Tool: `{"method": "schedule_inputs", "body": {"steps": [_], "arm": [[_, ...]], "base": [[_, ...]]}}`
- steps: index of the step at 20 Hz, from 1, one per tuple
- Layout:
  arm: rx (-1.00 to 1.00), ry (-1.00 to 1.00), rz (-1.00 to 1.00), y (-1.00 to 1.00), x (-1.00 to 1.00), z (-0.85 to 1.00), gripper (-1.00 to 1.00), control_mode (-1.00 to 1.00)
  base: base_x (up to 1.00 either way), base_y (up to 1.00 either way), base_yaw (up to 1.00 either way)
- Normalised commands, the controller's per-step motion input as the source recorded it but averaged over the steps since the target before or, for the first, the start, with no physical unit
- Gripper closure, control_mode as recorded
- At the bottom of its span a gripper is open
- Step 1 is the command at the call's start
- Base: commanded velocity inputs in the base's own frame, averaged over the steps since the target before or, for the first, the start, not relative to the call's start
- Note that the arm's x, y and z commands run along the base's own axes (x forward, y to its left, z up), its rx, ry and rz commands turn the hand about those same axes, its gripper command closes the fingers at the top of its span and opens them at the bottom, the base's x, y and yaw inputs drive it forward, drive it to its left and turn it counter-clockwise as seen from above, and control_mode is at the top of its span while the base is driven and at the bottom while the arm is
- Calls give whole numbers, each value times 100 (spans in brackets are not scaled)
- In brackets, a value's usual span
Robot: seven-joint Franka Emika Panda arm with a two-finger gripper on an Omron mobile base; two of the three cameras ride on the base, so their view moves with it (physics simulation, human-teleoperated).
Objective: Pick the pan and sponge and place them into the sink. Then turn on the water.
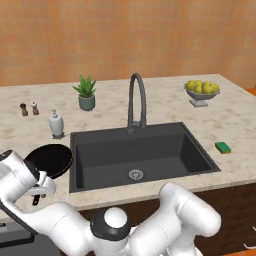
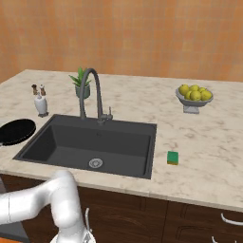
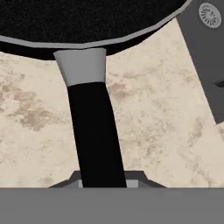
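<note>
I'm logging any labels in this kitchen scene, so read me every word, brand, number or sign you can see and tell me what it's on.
None: no readable text, number or sign in any view.
The soap dispenser, shakers, plant pot, fruit bowl, sponge, faucet, sink and pan are all unmarked.
</note>
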Motion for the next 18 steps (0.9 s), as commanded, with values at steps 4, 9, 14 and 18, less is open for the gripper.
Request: {"method": "schedule_inputs", "body": {"steps": [4, 9, 14, 18], "arm": [[5, -37, -1, -94, -85, 25, 100, -100], [18, -17, 0, -87, -77, 89, 100, -100], [29, 10, -10, -100, -19, 88, 100, -100], [30, 25, -25, -73, 6, 65, 100, -100]], "base": [[0, 0, 0], [0, 0, 0], [0, 0, 0], [0, 0, 0]]}}
